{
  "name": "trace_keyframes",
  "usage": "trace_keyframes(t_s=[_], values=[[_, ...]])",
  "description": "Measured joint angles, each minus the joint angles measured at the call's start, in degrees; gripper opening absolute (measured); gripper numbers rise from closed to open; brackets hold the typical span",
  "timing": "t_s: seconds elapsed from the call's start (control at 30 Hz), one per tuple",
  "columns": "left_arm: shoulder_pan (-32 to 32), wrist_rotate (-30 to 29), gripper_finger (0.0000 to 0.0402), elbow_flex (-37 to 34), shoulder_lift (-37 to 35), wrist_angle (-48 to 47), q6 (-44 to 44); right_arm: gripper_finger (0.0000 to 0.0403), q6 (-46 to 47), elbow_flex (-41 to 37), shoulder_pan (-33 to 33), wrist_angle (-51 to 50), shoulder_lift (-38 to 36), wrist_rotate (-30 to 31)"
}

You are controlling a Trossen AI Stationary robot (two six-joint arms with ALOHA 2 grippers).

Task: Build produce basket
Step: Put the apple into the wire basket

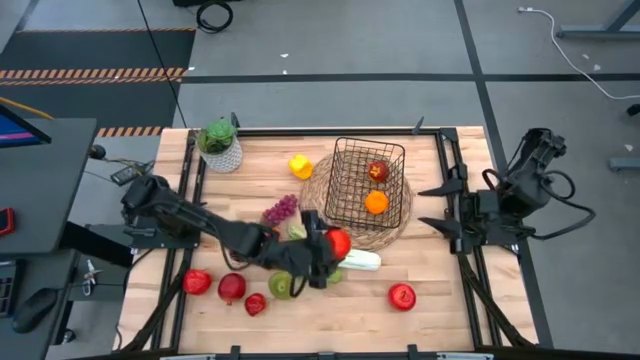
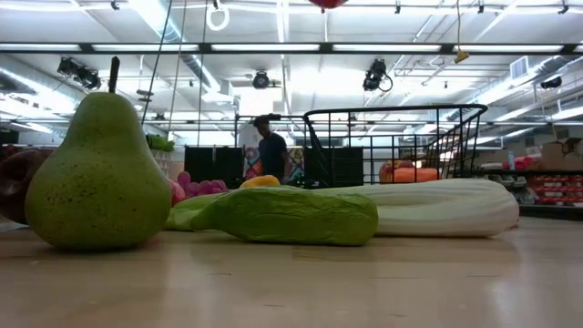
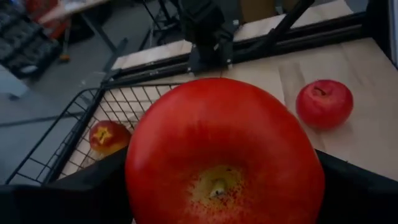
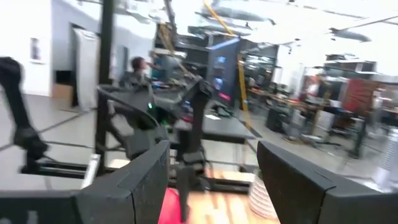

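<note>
Left pincer carries a red apple toward the basket

The left pincer (image 1: pixel 330 248) is clamped on a large red apple (image 3: pixel 221 152), its dark fingers (image 3: pixel 93 193) hugging the fruit on both sides, just beside the near rim of the black wire basket (image 1: pixel 345 150), which stands on a round woven mat (image 1: pixel 320 172) in the middle of the worktop (image 1: pixel 450 300). The basket already holds a small apple (image 1: pixel 377 171) and an orange (image 1: pixel 376 202). To do this well, I judge the fruit should clear the tall wire wall, come down over a bare patch of the floor beside those two, and be let go low so it neither rolls nor knocks them. A pear (image 2: pixel 96 178), cucumber (image 2: pixel 287 216), leek (image 2: pixel 437 208) and more apples lie loose on the worktop. The right pincer (image 4: pixel 211 180) waits at the right edge, fingers apart.
</note>
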Motion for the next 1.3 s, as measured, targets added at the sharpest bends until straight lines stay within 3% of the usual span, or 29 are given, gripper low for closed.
trace_keyframes(t_s=[0.23, 0.7, 1.3], values=[[-1.9, -4.3, 0.0348, -0.1, 4.3, 6.2, 10.4, 0.0247, -0.1, 0.0, 3.0, 0.9, -0.1, -1.7], [-0.5, -4.0, 0.0348, -0.1, 5.2, 7.8, 74.9, 0.0247, -5.7, 0.0, 7.0, 0.9, -0.7, -1.2], [2.1, -3.9, 0.0348, -0.1, 5.2, 7.9, 126.2, 0.0247, -8.7, -0.1, 7.2, 0.6, -0.8, -1.0]])
